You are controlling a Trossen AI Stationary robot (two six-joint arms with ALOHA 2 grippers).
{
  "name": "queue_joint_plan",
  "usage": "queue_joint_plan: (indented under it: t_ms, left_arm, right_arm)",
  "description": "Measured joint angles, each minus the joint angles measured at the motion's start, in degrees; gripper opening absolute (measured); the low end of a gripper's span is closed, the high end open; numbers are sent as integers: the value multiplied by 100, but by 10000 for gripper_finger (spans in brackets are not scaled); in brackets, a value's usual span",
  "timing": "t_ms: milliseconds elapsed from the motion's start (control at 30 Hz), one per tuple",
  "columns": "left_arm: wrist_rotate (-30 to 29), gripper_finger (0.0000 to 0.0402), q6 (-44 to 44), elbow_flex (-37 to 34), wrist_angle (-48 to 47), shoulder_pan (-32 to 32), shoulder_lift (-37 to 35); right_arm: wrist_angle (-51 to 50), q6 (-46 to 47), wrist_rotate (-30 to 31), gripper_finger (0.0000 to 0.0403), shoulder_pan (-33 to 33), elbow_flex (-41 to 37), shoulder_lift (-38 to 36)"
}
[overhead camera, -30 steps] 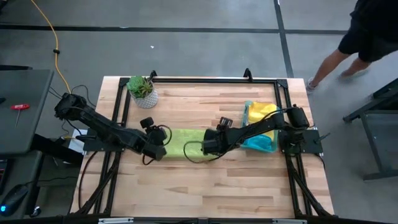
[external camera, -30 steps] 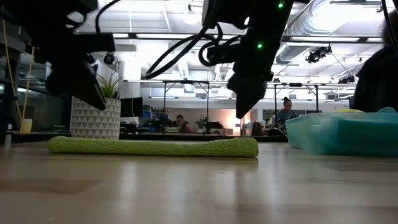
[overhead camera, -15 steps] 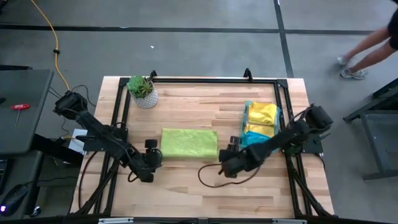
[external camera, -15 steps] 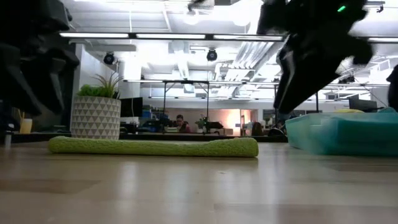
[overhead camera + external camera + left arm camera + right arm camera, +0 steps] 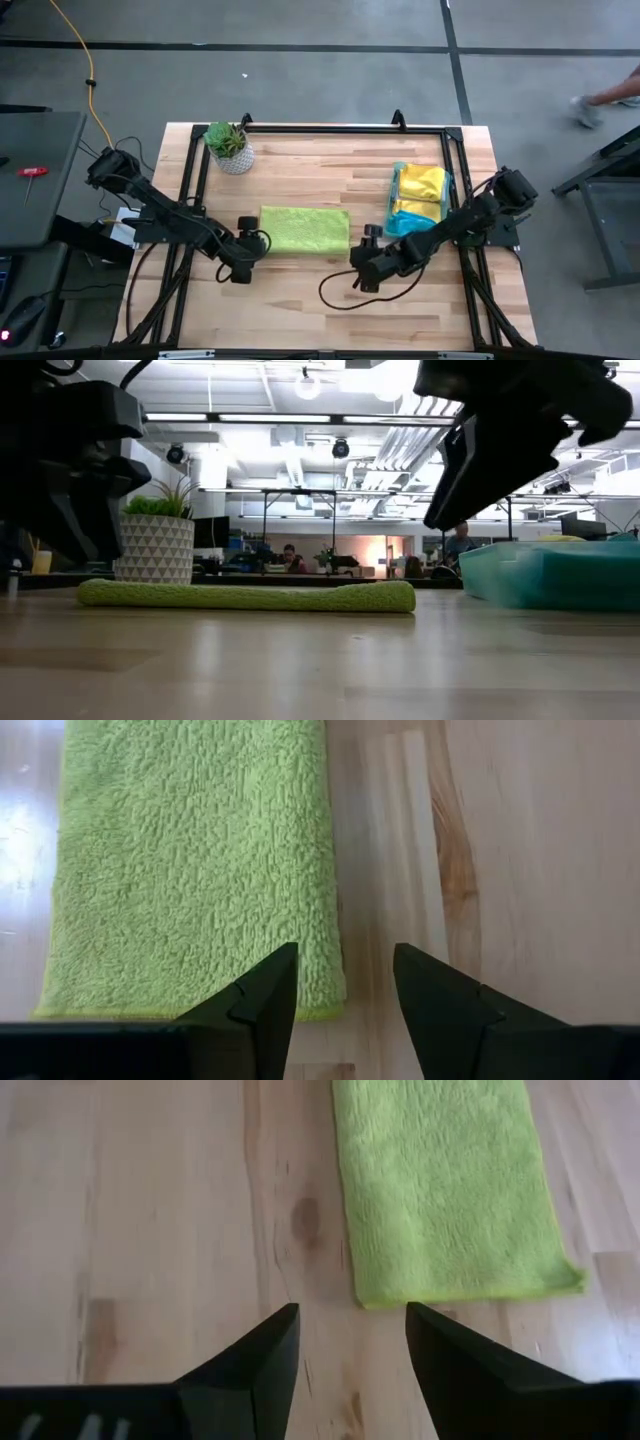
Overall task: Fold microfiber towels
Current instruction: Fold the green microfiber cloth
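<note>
A lime green microfiber towel (image 5: pixel 305 229) lies folded flat on the wooden table, a low long strip in the low view (image 5: pixel 245 596). My left gripper (image 5: pixel 257 246) is open just off the towel's near-left corner (image 5: pixel 300 1000). It touches nothing and hovers above the table. My right gripper (image 5: pixel 360 264) is open to the right of the towel's near-right corner (image 5: pixel 370 1295) and is also empty. Yellow and teal towels (image 5: pixel 420 185) lie in the translucent green tray (image 5: pixel 432 236) at the right.
A small potted plant (image 5: pixel 229 146) stands at the table's far left, behind the towel in the low view (image 5: pixel 153 545). A black frame (image 5: pixel 330 129) borders the table. Bare wood lies along the near side (image 5: pixel 310 310). A person's leg (image 5: pixel 605 100) shows on the floor beyond the table's right side.
Both grippers have left the towel's two ends, where they hovered a second ago, and gone toward the table's near edge. They have then come back a little toward the towel's near corners. The towel lies flat and still and is now fully uncovered.
</note>
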Motion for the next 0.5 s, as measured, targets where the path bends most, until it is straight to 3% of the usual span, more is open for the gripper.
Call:
queue_joint_plan:
  t_ms: [200,500]
  left_arm:
    - [-93,157,6,2,-140,64,132]
    - [-48,157,51,27,-53,51,1007]
  right_arm:
    - [445,-271,-166,177,-121,-2,67]
    - [956,-833,-629,177,-293,0,83]
